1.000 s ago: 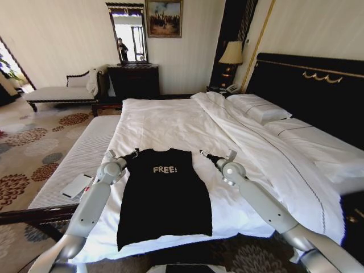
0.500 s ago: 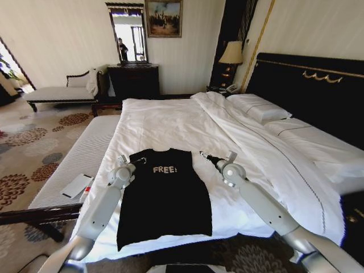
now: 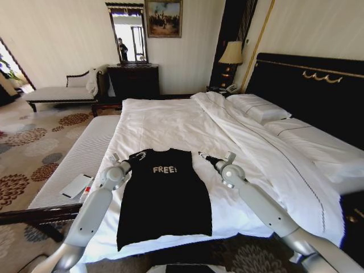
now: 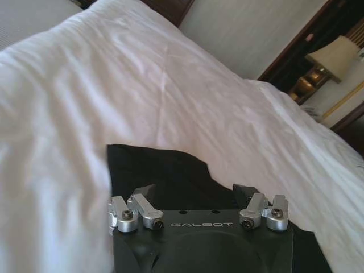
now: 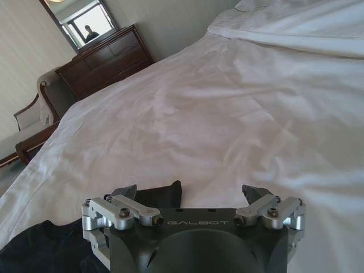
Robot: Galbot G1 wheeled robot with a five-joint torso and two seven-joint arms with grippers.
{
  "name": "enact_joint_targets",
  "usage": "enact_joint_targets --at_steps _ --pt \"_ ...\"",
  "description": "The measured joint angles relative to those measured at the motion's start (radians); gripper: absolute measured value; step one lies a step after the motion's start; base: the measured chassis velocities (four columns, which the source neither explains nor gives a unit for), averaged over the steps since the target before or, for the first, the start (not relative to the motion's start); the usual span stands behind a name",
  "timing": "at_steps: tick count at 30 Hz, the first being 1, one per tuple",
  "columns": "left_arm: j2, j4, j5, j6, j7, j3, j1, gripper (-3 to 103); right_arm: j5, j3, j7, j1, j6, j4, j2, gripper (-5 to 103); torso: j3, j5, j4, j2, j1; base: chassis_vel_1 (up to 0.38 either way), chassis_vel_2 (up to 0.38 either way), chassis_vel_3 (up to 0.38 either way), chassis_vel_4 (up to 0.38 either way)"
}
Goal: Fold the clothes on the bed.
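A hotel-style bedroom with cream walls and a floral patterned carpet. A large bed (image 3: pixel 170 122) fills the middle and right, dressed in smooth white sheets with soft creases, a duvet folded along its right side, and plump white pillows (image 3: pixel 259 108) against a tall dark headboard (image 3: pixel 310 85) with gold trim. A lit table lamp (image 3: pixel 231 54) stands in the far corner beside the headboard. On the far wall hang a framed mirror (image 3: pixel 128 31) and a painting (image 3: pixel 164 18) above a dark wooden dresser (image 3: pixel 134 79); a white-cushioned chaise (image 3: pixel 60 92) sits far left.

A black T-shirt (image 3: pixel 164 196) of soft matte fabric lies flat on the near end of the bed, neck pointing away, sleeves tucked in, with small white "FREE!" lettering on the chest.

The left gripper (image 3: pixel 137 154) sits at the shirt's left shoulder, its dark fingers spread apart over the black cloth, holding nothing. The right gripper (image 3: pixel 203 155) hovers just beside the shirt's right shoulder, over white sheet, its fingers also spread wide and empty.
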Motion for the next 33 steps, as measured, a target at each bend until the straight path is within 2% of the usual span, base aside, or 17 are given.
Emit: enact_joint_targets --at_steps 1,2,4,5,7,11,13,15,16,20,24,26,31,33 --pt "0.019 -0.002 -0.009 0.014 -0.008 -0.022 0.011 81 0.005 -0.003 -0.001 0.007 0.000 -0.001 0.000 100 0.000 -0.0001 0.0002 0.000 0.000 0.000 0.000 0.000 0.000" --pt "0.019 -0.002 -0.009 0.014 -0.008 -0.022 0.011 81 0.005 -0.003 -0.001 0.007 0.000 -0.001 0.000 100 0.000 -0.0001 0.0002 0.000 0.000 0.000 0.000 0.000 0.000" --pt "0.048 0.005 -0.034 0.042 -0.017 -0.069 0.032 92 0.019 -0.012 -0.001 0.030 0.000 -0.012 0.006 100 0.000 0.0002 0.0004 0.000 0.000 0.000 0.000 0.000 0.000" --pt "0.048 0.005 -0.034 0.042 -0.017 -0.069 0.032 92 0.019 -0.012 -0.001 0.030 0.000 -0.012 0.006 100 0.000 0.0002 0.0004 0.000 0.000 0.000 0.000 0.000 0.000" --pt "0.052 0.021 -0.043 0.061 -0.015 -0.091 0.045 99 0.024 -0.021 0.000 0.046 0.000 -0.022 0.013 100 0.000 -0.0002 0.0006 0.000 0.000 0.000 0.000 0.000 0.000" --pt "0.034 0.065 -0.017 0.068 0.007 -0.098 0.032 100 0.024 -0.032 0.001 0.052 -0.001 -0.024 0.016 100 0.000 -0.0003 0.0003 0.000 0.000 0.000 0.000 0.000 0.000" --pt "0.015 0.117 0.014 0.065 0.028 -0.094 -0.009 100 0.023 -0.038 0.002 0.052 -0.003 -0.024 0.015 100 0.000 0.0003 -0.0005 0.000 0.000 0.000 0.000 0.000 0.000" --pt "-0.015 0.208 0.046 0.051 0.051 -0.073 -0.081 100 0.021 -0.040 0.002 0.054 -0.004 -0.028 0.014 100 0.000 0.0000 -0.0003 0.000 0.000 0.000 0.000 0.000 0.000" --pt "-0.015 0.208 0.046 0.051 0.051 -0.073 -0.081 100 0.021 -0.040 0.002 0.054 -0.004 -0.028 0.014 100 0.000 0.0000 -0.0003 0.000 0.000 0.000 0.000 0.000 0.000" --pt "-0.055 0.337 0.068 0.046 0.076 -0.041 -0.167 100 0.015 -0.041 0.000 0.057 -0.004 -0.044 0.016 100 0.000 0.0001 -0.0003 0.000 0.000 0.000 0.000 0.000 0.000" --pt "-0.087 0.457 0.138 0.030 0.115 -0.010 -0.237 100 0.009 -0.041 -0.004 0.060 -0.004 -0.057 0.022 100 0.000 0.0001 -0.0002 0.000 0.000 0.000 0.000 0.000 0.000" --pt "-0.090 0.467 0.144 0.028 0.118 -0.007 -0.242 100 0.008 -0.041 -0.005 0.060 -0.004 -0.058 0.022 100 0.000 0.0002 -0.0002 0.000 0.000 0.000 0.000 0.000 0.000" --pt "-0.113 0.537 0.176 -0.001 0.189 0.016 -0.296 100 0.005 -0.042 -0.011 0.064 -0.004 -0.065 0.024 100 0.000 0.0002 0.0001 0.000 0.000 0.000 0.000 0.000 0.000" --pt "-0.118 0.544 0.178 -0.005 0.200 0.020 -0.302 100 0.004 -0.041 -0.011 0.064 -0.004 -0.066 0.024 100 0.000 0.0002 0.0000 0.000 0.000 0.000 0.000 0.000 0.000"
